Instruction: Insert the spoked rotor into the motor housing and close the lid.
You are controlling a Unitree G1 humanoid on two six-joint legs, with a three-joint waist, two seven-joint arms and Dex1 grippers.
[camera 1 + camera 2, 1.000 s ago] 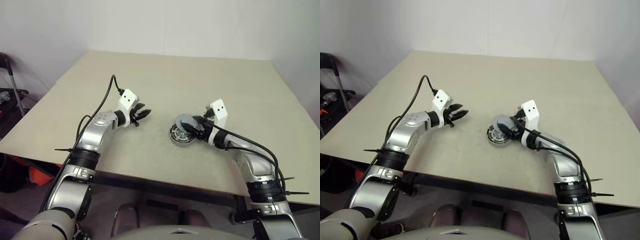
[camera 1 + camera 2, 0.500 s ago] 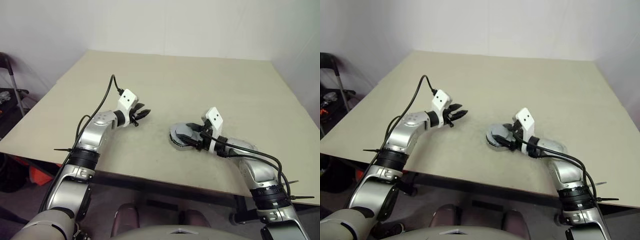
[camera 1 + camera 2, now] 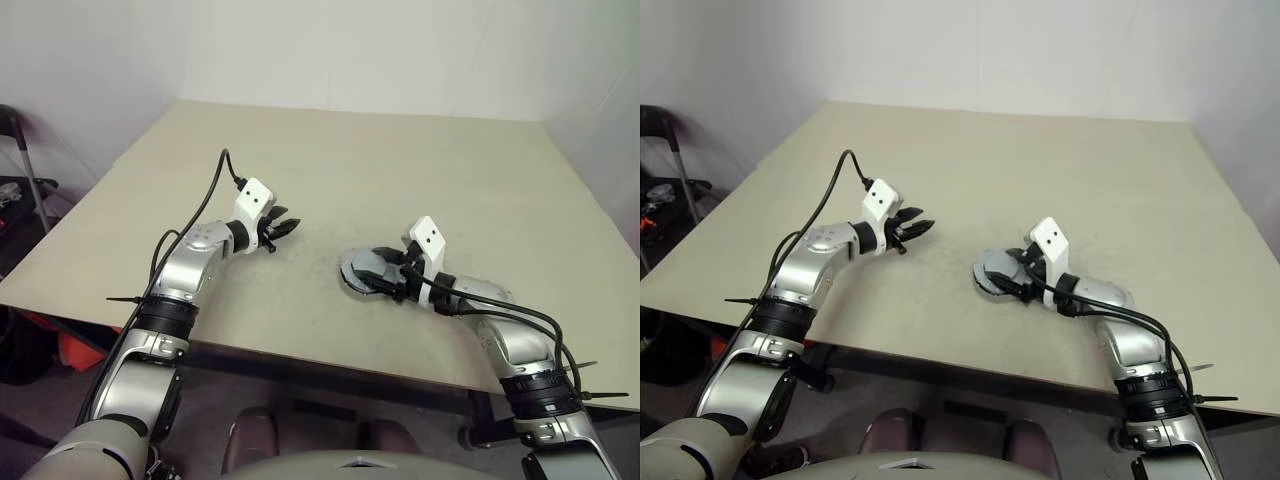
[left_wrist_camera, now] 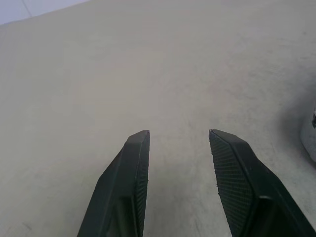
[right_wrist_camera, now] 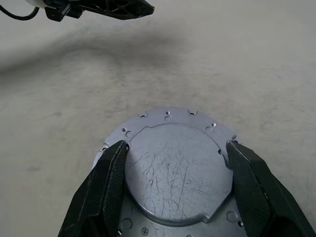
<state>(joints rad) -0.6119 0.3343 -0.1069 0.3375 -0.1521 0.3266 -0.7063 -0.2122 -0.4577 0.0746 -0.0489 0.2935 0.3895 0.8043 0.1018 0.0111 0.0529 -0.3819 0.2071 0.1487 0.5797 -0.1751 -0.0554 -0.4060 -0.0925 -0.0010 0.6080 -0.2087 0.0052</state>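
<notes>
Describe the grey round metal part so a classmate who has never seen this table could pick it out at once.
Start at the beige table. Near its front edge the right gripper has its fingers either side of the lid. It is a flat, round, scratched grey metal piece with small holes around its flange.

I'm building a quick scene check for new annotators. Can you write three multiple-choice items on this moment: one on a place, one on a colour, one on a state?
1. Where on the tabletop is the flat round grey metal lid?
A. At the far edge
B. Between the right gripper's two black fingers
C. At the near left corner

2. What colour is the tabletop?
A. Beige
B. Blue
C. Black

3. The left gripper is:
A. Shut on the lid
B. Shut on a cable
C. Open and empty

Answers:
1 B, the right wrist view shows a finger on either side of the lid's raised centre.
2 A, every view shows a pale beige surface.
3 C, only bare table shows between its spread fingers.
</notes>
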